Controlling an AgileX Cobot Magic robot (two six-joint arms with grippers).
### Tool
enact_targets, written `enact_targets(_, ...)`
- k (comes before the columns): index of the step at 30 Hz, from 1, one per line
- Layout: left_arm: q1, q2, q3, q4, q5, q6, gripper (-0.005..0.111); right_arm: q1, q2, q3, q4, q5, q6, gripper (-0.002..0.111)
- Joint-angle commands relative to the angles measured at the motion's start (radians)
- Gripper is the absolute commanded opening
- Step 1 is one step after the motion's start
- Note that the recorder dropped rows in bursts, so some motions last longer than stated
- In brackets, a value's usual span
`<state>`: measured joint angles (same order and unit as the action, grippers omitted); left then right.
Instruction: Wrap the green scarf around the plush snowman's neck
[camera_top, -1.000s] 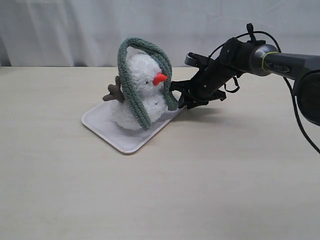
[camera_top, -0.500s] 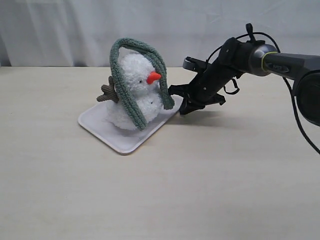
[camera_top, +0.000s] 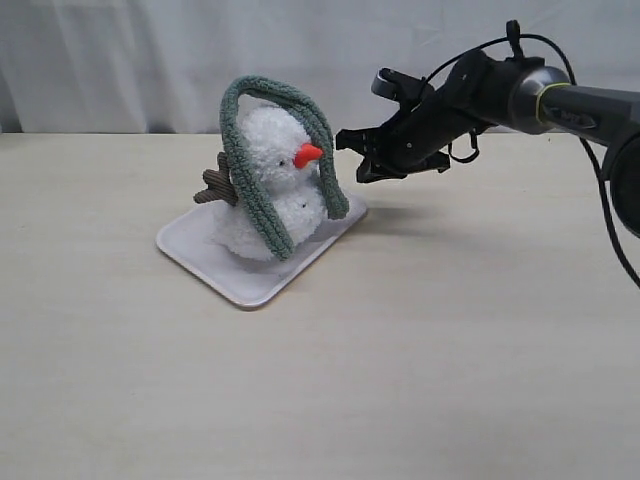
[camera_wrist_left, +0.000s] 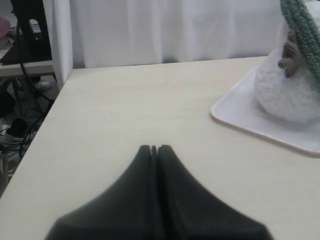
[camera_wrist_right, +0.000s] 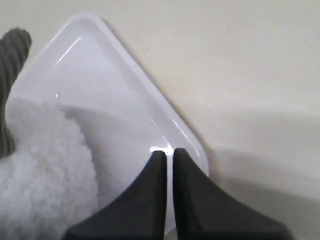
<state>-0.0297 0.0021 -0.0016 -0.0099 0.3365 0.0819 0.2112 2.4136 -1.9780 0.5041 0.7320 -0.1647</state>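
On the white tray (camera_top: 195, 250), the plush snowman (camera_top: 272, 138) is sitting, the green scarf (camera_top: 249, 193) arching over its head, ends hanging beside its body. At its two o'clock the right gripper (camera_top: 352, 155) is hovering, jaws almost touching, empty. The left gripper (camera_wrist_left: 154, 149), pinched together, is holding nothing.

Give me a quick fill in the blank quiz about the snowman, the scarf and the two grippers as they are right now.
1. The green scarf arches over the plush snowman's ____, not round its neck.
2. The snowman stands on a ____ tray.
3. The right gripper is empty, with its jaws ____.
4. The left gripper, jaws together above the table, holds ____.
Missing words: head; white; shut; nothing.
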Motion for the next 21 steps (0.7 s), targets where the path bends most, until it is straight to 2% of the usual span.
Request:
enact_targets(1,-0.006,-0.002,0.002,0.001,-0.013,0.000,0.000,0.000,0.050,0.001,0.079,-0.090,-0.057,0.004)
enact_targets(5,-0.006,-0.002,0.002,0.001,-0.013,0.000,0.000,0.000,0.085,-0.018,0.177,-0.115,-0.150,0.004)
enact_targets(9,-0.006,-0.002,0.002,0.001,-0.013,0.000,0.000,0.000,0.126,-0.073,0.184,-0.081,-0.172,0.004)
enact_targets(21,-0.006,-0.002,0.002,0.001,-0.013,0.000,0.000,0.000,0.140,-0.102,0.029,0.089,-0.172,0.004)
